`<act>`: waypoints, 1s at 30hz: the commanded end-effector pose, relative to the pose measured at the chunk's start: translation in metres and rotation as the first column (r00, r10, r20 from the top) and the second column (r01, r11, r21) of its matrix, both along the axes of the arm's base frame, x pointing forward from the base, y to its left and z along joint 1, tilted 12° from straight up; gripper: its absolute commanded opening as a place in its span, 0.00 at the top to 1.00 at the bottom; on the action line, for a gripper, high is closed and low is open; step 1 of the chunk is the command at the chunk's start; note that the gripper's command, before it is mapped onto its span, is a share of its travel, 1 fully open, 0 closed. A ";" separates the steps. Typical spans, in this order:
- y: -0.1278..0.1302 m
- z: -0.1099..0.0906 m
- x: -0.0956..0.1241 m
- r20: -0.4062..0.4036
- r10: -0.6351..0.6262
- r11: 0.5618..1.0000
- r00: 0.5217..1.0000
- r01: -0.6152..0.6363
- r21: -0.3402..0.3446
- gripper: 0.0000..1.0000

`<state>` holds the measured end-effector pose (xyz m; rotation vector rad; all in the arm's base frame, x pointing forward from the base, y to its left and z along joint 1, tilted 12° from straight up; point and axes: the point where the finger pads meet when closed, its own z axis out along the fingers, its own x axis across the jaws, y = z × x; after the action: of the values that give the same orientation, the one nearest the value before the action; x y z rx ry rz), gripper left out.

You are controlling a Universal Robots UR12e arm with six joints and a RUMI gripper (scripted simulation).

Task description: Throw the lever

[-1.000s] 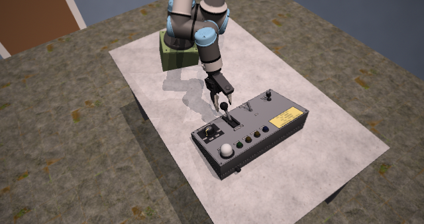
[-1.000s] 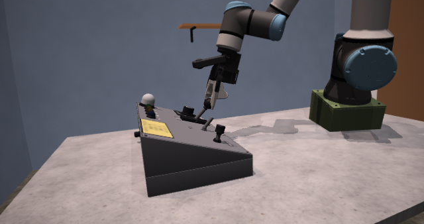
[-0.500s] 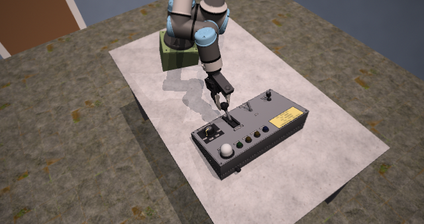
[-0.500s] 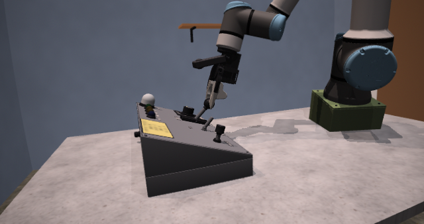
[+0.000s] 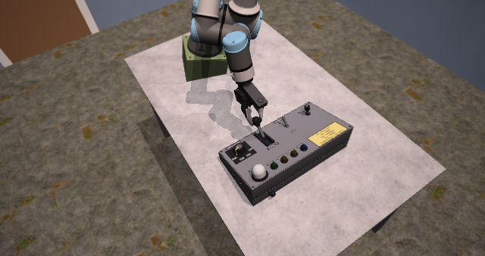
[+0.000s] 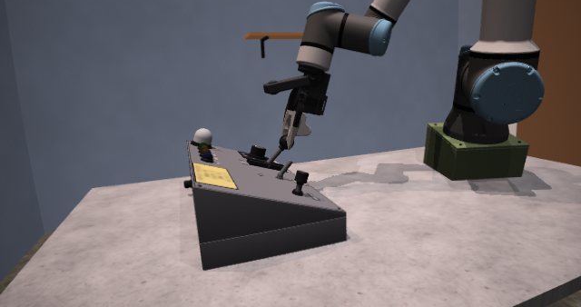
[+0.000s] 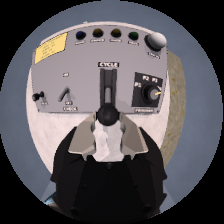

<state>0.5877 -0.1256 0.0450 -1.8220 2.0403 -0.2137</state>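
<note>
Black and round, the lever knob sits squeezed between the two pale fingers of the gripper, which are drawn in part-way and stopped against the ball on both sides. From the knob the lever's shaft runs away from the fingertips and down into a dark slot on the sloped grey face of the console; the knob end stands at the near end of that slot, the end closest to the gripper. At the far end of the slot, straight ahead of the fingers, a small plate reads CYCLE.

Ahead and to the right of the fingertips in the wrist view is a rotary selector with a yellow pointer, and beyond it a white dome button. Further ahead, along the console's far edge, runs a row of four small coloured buttons. Ahead and to the left stand a slim toggle and a small black knob, with a yellow label beyond them.

The console rests on a pale stone-like table top. Behind the gripper, the arm rises to its green pedestal, well apart from the console.
</note>
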 end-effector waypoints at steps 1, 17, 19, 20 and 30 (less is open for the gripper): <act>0.000 0.001 0.000 0.001 0.000 1.000 1.000 0.000 0.000 1.00; 0.000 0.001 0.001 0.001 0.000 1.000 1.000 0.000 0.000 1.00; 0.000 0.001 0.001 0.001 0.000 1.000 1.000 0.000 0.000 1.00; -0.001 0.001 0.001 0.001 0.000 1.000 1.000 0.000 0.000 1.00; -0.001 0.005 0.005 0.001 0.000 1.000 1.000 0.000 0.000 1.00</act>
<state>0.5899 -0.1261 0.0473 -1.8221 2.0409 -0.2127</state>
